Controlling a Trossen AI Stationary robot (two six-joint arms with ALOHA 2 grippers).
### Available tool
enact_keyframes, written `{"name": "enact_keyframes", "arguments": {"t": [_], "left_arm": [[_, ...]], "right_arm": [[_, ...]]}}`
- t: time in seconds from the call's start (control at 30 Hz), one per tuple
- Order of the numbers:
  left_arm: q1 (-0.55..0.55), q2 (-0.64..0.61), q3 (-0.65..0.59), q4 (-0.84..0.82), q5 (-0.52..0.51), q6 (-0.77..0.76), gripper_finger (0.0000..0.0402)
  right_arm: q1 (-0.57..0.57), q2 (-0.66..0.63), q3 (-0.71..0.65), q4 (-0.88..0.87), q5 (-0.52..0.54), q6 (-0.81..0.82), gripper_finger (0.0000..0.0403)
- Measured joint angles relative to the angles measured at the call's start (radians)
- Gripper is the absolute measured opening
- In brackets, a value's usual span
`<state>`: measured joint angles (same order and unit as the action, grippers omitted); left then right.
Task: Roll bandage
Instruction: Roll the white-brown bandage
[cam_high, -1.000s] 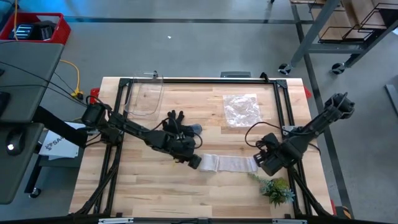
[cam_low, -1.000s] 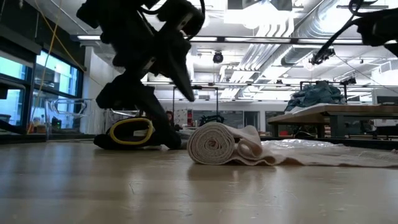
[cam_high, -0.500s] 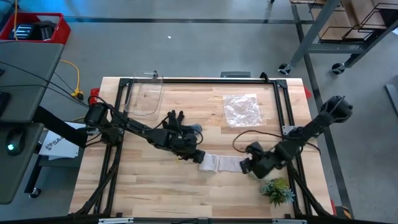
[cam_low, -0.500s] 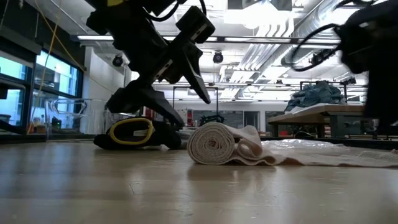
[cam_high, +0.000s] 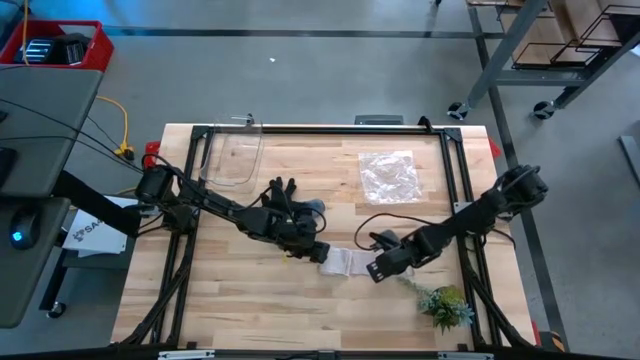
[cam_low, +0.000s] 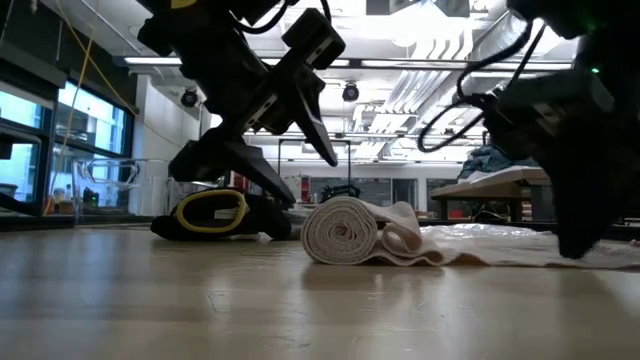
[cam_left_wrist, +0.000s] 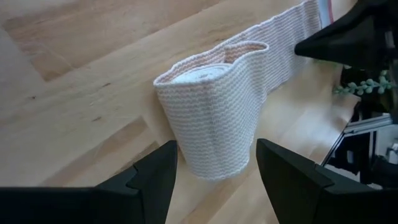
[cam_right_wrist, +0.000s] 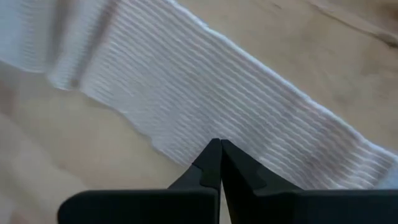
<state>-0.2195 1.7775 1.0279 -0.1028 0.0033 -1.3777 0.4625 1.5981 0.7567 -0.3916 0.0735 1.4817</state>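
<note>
The white bandage lies on the wooden table near its front middle. Its rolled end (cam_high: 335, 262) lies on its curved side (cam_left_wrist: 211, 124), and a flat strip (cam_right_wrist: 186, 87) runs from it toward the table's right. My left gripper (cam_high: 322, 256) is open, with one finger on each side of the roll (cam_low: 340, 230); whether a finger touches it I cannot tell. My right gripper (cam_high: 375, 272) is shut, its tips down on the flat strip to the right of the roll. My right gripper (cam_right_wrist: 219, 144) has its shut fingertips on the flat strip close to one long edge (cam_right_wrist: 249, 143), a short way from the roll. The fingers come from above, slanting down from the table's right. In the low view they reach down to the strip (cam_low: 500, 255), which lies flat on the table.
A black-and-grey glove (cam_high: 285, 195) lies just beyond my left gripper. A crinkly clear bag (cam_high: 388, 175) lies at the back right and a clear container (cam_high: 232, 158) at the back left. A green sprig (cam_high: 445, 303) lies near the front right edge.
My right gripper has moved toward the table's left and down onto the flat strip, tipping steeper and shutting on the way. My left gripper has rolled a little about its own line but stayed at the roll. The roll has not moved.
</note>
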Motion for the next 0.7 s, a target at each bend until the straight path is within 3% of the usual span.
{"name": "enact_keyframes", "arguments": {"t": [0.57, 0.7], "left_arm": [[-0.013, 0.026, 0.0, 0.036, 0.014, -0.088, 0.0216], [0.003, 0.092, -0.001, 0.155, 0.091, -0.108, 0.0216]], "right_arm": [[-0.005, -0.001, 0.002, -0.05, -0.026, -0.002, 0.0], [-0.005, -0.001, 0.002, -0.046, -0.025, -0.007, 0.0]]}}
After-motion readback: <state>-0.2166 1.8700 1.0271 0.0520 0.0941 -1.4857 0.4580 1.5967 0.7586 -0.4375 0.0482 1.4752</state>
